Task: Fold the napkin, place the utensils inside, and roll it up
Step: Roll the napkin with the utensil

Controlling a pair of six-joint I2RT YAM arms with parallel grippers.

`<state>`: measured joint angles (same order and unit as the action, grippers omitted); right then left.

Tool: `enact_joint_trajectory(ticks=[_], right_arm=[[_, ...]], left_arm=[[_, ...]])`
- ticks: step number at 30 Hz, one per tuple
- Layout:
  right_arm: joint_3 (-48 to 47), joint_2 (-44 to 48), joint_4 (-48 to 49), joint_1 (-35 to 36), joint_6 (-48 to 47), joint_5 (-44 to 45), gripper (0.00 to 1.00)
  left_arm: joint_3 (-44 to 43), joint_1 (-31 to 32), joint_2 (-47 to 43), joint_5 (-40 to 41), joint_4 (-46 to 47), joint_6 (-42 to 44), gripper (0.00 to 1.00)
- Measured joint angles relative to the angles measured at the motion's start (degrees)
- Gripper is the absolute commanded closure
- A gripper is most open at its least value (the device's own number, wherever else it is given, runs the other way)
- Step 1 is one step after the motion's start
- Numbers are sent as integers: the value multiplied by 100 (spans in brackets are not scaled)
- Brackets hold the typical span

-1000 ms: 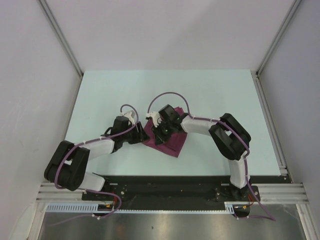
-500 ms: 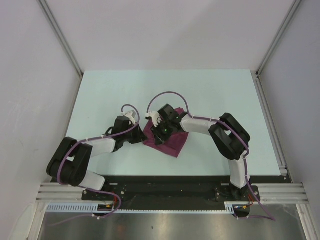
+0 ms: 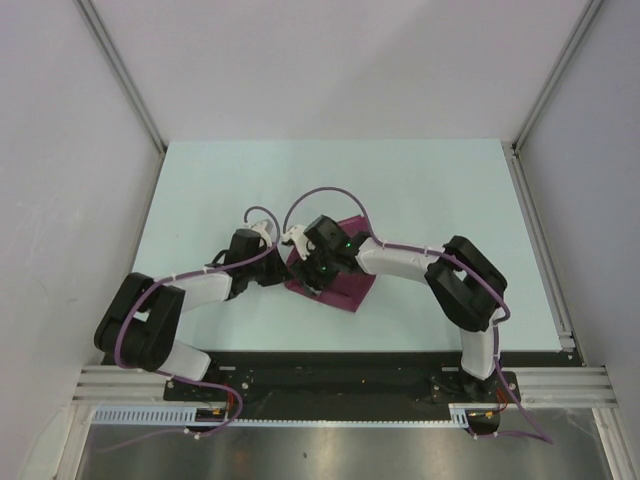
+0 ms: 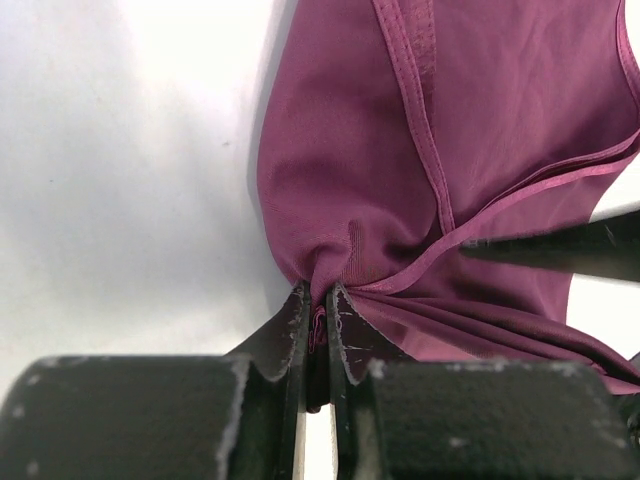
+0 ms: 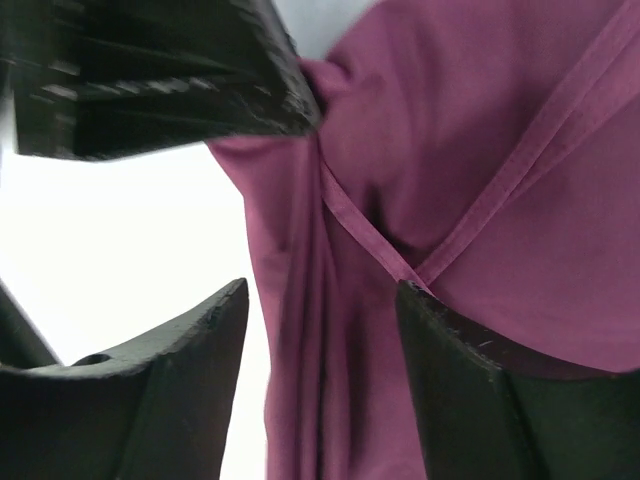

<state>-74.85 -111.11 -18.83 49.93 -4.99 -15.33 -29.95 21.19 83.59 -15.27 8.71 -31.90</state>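
Observation:
The magenta napkin [image 3: 345,287] lies bunched in folds on the table's middle, with both grippers over its left side. My left gripper [image 3: 286,272] is shut on a gathered edge of the napkin [image 4: 400,150], and cloth is pinched between its two fingertips [image 4: 320,298]. A dark finger of the right gripper [image 4: 560,246] crosses the cloth at the right of that view. My right gripper [image 3: 314,268] stands open above the napkin [image 5: 480,150], its fingers spread either side of a fold [image 5: 320,300] without gripping it. The left gripper's black body [image 5: 150,70] shows just beyond. The utensils are hidden.
The pale green table [image 3: 420,190] is walled by white panels on the left, back and right. A metal rail [image 3: 540,240] runs along its right edge. Purple cables loop over both wrists [image 3: 320,195].
The left gripper has closed onto the napkin's edge. The right gripper has opened, letting go of the cloth, and risen slightly.

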Motion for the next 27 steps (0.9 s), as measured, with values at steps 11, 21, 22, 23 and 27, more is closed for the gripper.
enact_joint_trajectory(ticks=[11,21,22,23,27], right_arm=[[315,236,466,684,-94,1480,40],[317,-4,549,142,160,573,82],[317,-33,562,72,203,389,85],[317,-48,570,17,238,264,87],[319,-109,673,-310,380,-566,98]], left_arm=[[-138,0,26,-4,-225,0,90],[-140,0,44,-26,-214,4,68],[-140,-2,44,-31,-210,17,64],[-140,-2,44,-31,-203,11,55],[-140,0,-15,-39,-155,9,27]])
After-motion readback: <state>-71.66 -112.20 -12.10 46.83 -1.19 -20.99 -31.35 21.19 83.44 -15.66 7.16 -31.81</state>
